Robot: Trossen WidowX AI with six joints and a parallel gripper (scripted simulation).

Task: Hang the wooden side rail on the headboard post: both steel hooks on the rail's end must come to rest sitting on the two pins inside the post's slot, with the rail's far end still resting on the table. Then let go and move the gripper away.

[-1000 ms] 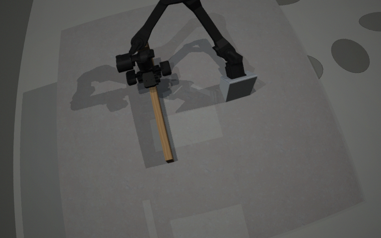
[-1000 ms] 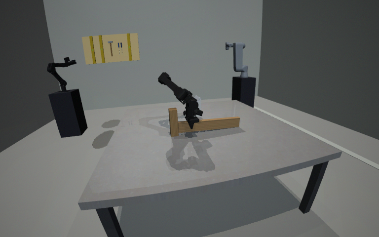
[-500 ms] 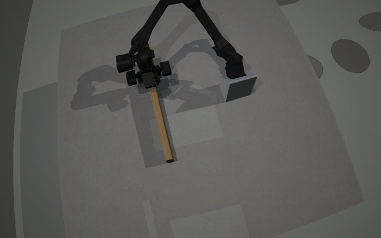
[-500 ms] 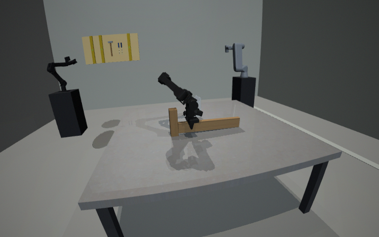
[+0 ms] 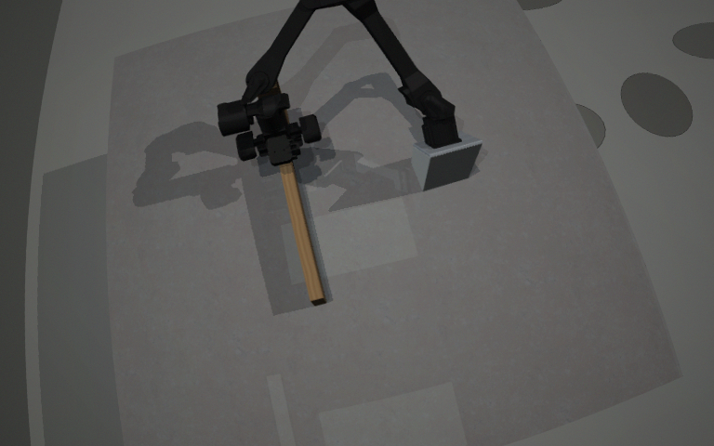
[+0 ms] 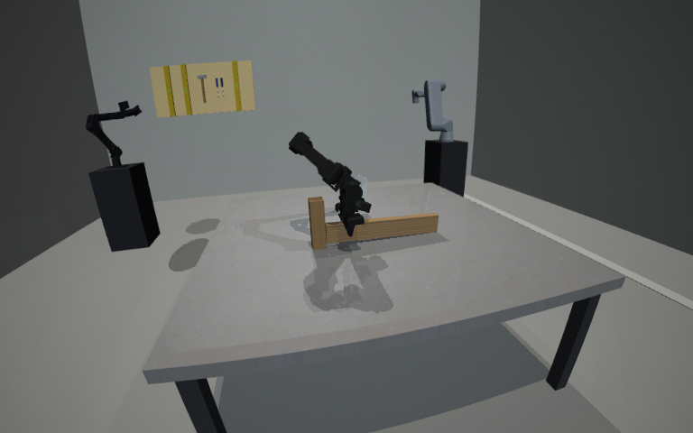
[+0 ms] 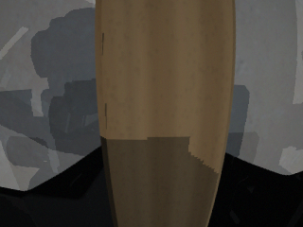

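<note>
The wooden side rail (image 5: 302, 236) (image 6: 398, 226) (image 7: 166, 71) stands on its narrow edge, with its near end against the upright headboard post (image 6: 317, 225). In the top view the post is mostly hidden under the arm. My gripper (image 6: 349, 229) is shut on the rail a little way from the post, with one finger on each side. In the wrist view the rail runs between the dark fingers. The rail's far end is at or very near the table top; a small gap there cannot be ruled out. The hooks, the pins and the slot are hidden.
The grey table (image 5: 473, 315) (image 6: 459, 285) carries the post and rail. The arm's base block (image 5: 450, 165) stands right of the rail in the top view. Two other robots on black pedestals (image 6: 124, 207) (image 6: 445, 165) and a tool board (image 6: 219, 96) are in the background.
</note>
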